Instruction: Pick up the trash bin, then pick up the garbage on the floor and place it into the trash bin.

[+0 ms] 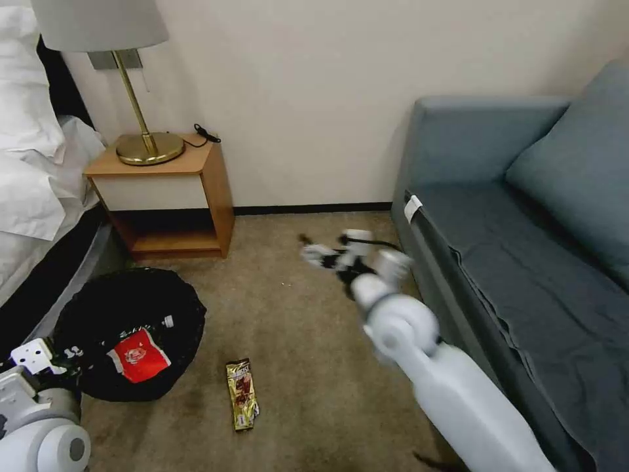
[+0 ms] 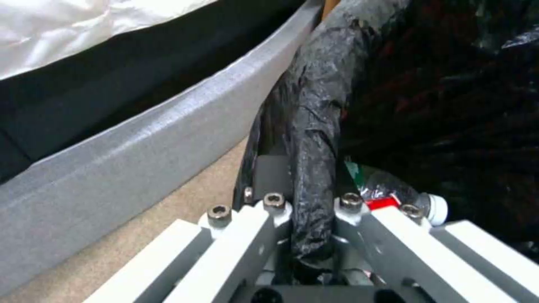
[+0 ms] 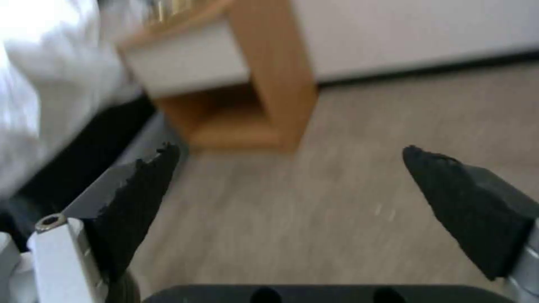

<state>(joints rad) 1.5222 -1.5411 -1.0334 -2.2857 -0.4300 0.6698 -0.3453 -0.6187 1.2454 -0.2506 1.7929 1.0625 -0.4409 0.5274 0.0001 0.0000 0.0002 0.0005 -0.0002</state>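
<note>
The trash bin (image 1: 131, 308), lined with a black bag, sits at the lower left beside the bed. Inside it lie a red snack packet (image 1: 139, 356) and a clear bottle (image 1: 160, 323). My left gripper (image 1: 56, 368) is shut on the bin's bag-covered rim (image 2: 314, 139), with the bottle (image 2: 404, 195) just past its fingers. One piece of garbage, a gold-brown snack wrapper (image 1: 242, 393), lies on the carpet to the right of the bin. My right gripper (image 1: 309, 250) hangs over the bare carpet further back, open (image 3: 291, 148) with nothing between its black pads (image 3: 140, 189).
A wooden nightstand (image 1: 164, 190) with a brass lamp (image 1: 141, 98) stands against the wall at the back left. The bed (image 1: 39, 196) and its grey frame (image 2: 140, 139) run close along the bin. A blue-grey sofa (image 1: 524, 229) lines the right side.
</note>
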